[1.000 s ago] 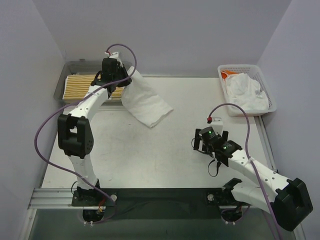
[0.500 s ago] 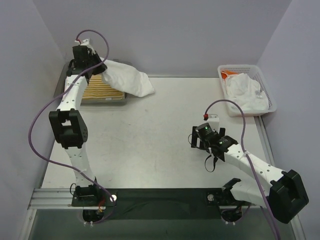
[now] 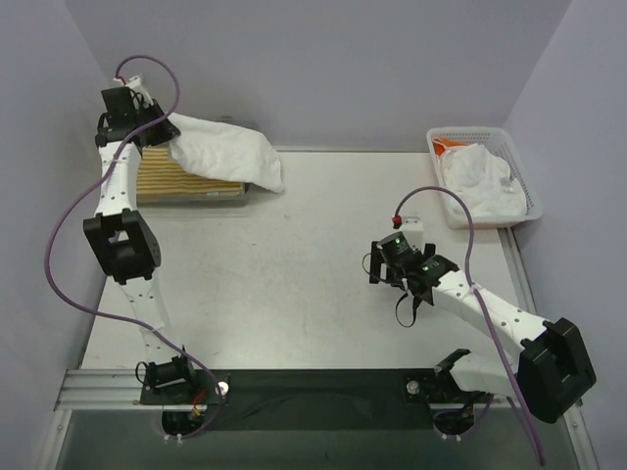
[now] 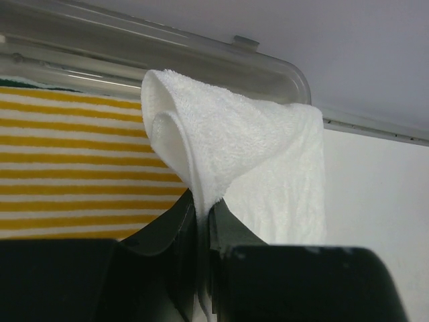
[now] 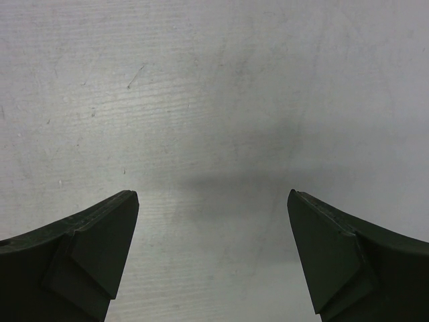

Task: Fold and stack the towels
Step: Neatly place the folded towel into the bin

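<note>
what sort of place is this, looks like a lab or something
Probably a robot lab test cell: left arm and right arm bolted to a table, a striped towel in a clear tray, white towels in a mesh basket.

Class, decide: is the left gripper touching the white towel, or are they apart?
Touching. The left wrist view shows the white towel pinched between the fingers of the left gripper, jaws closed on its edge.
</note>
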